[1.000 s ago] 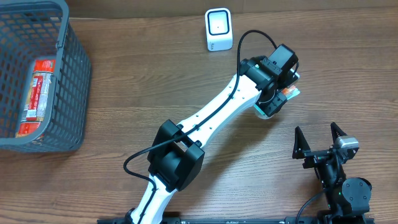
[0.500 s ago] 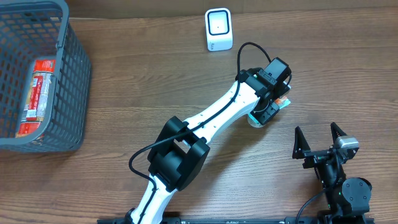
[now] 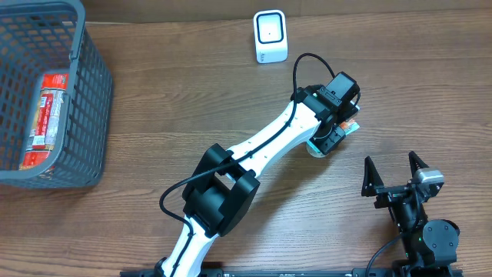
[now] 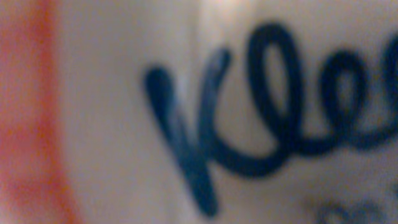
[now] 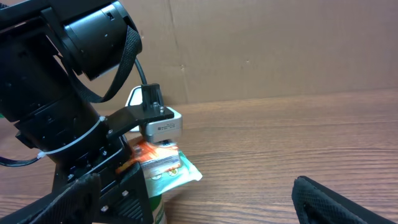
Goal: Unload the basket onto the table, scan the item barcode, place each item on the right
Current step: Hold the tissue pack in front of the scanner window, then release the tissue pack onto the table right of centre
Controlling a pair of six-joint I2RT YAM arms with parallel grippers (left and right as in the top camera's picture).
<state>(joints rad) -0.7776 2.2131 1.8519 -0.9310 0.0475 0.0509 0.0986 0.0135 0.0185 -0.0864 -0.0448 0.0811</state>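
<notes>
The left claw (image 3: 332, 135) is clenched on the tissue pack (image 5: 163, 163), near the tabletop (image 3: 430, 85) and well apart from the scanner (image 3: 270, 36). The right claw (image 3: 393, 165) stands released. Danger: the soft pack may slip or twist, so the barcode would face away from the scanner. The barcode is hidden; the left wrist view gives only blurred letters.

— Overhead?
— It looked straight down on the table (image 3: 154, 100) from well above.
— The wrists?
— Left was pressed up to the packet (image 4: 249, 93), print blurred. Right sat low at the near right corner, facing across to the same packet, shared with overhead.
</notes>
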